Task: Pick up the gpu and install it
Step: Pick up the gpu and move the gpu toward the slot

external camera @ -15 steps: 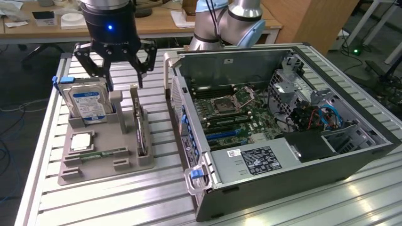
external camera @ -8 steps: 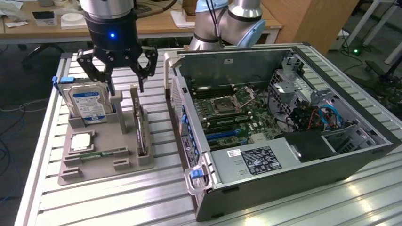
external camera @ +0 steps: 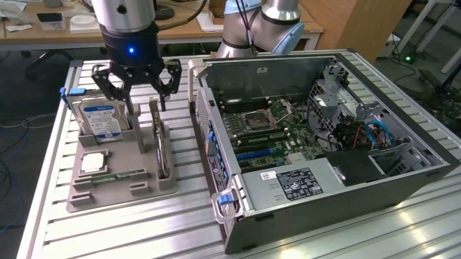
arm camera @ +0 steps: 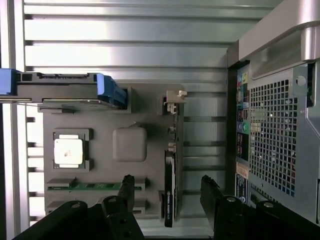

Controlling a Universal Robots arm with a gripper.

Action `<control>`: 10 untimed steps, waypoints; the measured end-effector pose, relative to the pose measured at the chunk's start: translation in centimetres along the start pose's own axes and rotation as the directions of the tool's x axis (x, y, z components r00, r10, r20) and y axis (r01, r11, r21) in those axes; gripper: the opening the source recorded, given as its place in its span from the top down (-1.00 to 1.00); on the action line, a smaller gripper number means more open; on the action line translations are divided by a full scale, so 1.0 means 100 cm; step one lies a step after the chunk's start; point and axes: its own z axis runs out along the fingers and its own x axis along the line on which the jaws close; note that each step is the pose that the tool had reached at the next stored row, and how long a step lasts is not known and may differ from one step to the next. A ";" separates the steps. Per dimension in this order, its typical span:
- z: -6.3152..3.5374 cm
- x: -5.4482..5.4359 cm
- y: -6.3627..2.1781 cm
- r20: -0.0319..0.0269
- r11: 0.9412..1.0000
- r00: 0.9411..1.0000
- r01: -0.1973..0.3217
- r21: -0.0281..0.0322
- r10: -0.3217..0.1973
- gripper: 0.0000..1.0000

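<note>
The gpu [external camera: 160, 147] stands on edge in a slot of the grey holder tray [external camera: 144, 189], a thin dark card with a silver bracket at its far end. My gripper [external camera: 140, 100] hangs open just above that far end, holding nothing. In the wrist view the gpu [arm camera: 170, 150] shows edge-on as a narrow dark strip, and my gripper [arm camera: 168, 189] has one black finger on each side of the strip's line, well apart from it.
The holder tray [arm camera: 130, 145] also carries a boxy hard drive [external camera: 101, 120] with blue tabs, a square processor [external camera: 94, 162] and a slim green memory stick [external camera: 119, 176]. The open computer case [external camera: 324, 135] lies right beside the tray, at the exterior view's right, motherboard exposed.
</note>
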 end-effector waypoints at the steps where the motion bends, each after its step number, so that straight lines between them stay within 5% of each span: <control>1: 0.0018 0.000 -0.0001 0.000 1.000 1.000 0.000 0.000 0.000 -0.29; 10: 0.0180 0.000 -0.0064 0.000 1.000 1.000 0.000 0.000 0.000 -0.29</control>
